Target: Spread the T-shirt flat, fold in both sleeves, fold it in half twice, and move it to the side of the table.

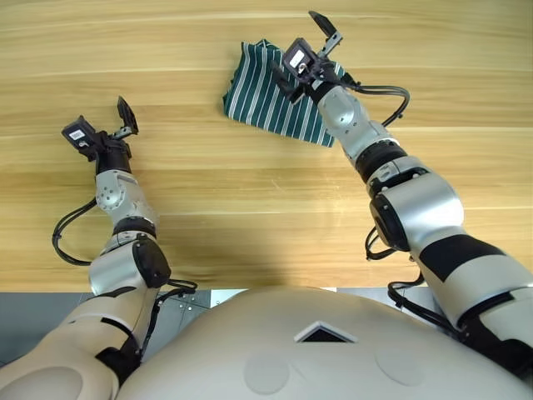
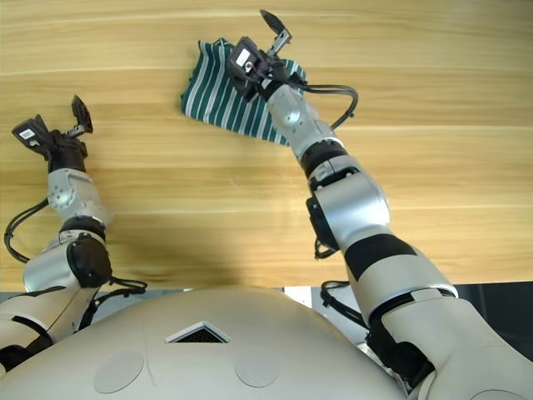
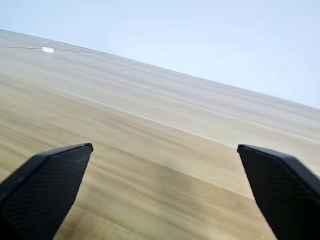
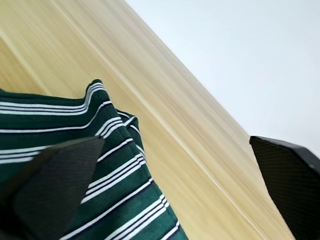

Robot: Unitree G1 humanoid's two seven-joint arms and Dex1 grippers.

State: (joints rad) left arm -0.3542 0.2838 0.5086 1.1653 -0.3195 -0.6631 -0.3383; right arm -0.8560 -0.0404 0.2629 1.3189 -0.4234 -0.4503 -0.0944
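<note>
Both jaws gape empty on my feed; right jaws hover over the folded T-shirt (image 1: 262, 96), upper centre, its long axis slanting down-right.

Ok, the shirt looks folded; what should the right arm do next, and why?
Probably lower the right gripper and close its fingers on an edge of the T-shirt. It lies in a compact folded bundle on the table; the fingers are open above one corner, holding nothing, so sliding it aside seems the step left.
</note>
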